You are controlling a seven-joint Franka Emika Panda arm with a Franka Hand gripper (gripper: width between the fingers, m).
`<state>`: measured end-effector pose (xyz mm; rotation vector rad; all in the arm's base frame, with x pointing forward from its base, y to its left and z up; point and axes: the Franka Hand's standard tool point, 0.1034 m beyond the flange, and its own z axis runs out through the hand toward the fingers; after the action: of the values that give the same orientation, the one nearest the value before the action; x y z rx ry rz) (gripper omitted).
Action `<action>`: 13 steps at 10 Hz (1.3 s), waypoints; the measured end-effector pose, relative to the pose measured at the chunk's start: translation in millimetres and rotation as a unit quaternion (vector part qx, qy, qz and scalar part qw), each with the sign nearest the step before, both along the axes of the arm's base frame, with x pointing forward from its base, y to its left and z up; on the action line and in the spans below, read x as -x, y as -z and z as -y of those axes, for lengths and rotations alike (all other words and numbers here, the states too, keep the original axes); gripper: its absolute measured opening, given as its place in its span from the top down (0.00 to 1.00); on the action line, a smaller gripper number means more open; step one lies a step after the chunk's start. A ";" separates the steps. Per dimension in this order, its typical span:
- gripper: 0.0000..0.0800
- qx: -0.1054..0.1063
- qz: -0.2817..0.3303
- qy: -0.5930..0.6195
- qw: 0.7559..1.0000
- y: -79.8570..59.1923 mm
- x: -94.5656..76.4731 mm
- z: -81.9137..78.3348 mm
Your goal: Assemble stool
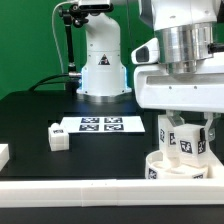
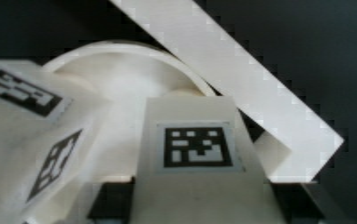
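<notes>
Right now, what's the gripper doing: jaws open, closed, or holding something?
The gripper: jaws closed on a stool leg, held over the seat.

We've got smooth white plastic on the seat (image 1: 185,168) and the leg (image 2: 201,115); the black table (image 1: 30,115) looks matt, maybe cloth.

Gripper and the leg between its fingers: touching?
Touching. The wrist view shows the gripper clamped on both sides of the leg, with no gap at either finger.
</notes>
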<state>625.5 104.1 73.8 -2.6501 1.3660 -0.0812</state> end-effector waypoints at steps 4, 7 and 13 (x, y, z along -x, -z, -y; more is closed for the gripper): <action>0.57 -0.024 -0.013 0.107 0.994 -0.1 -0.2 0.0; 0.57 -0.045 -0.026 0.204 0.978 0.2 0.2 -1.8; 0.57 -0.112 -0.066 0.490 0.862 0.4 -1.2 -11.5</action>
<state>626.7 115.7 73.4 -1.5511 2.4370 0.1375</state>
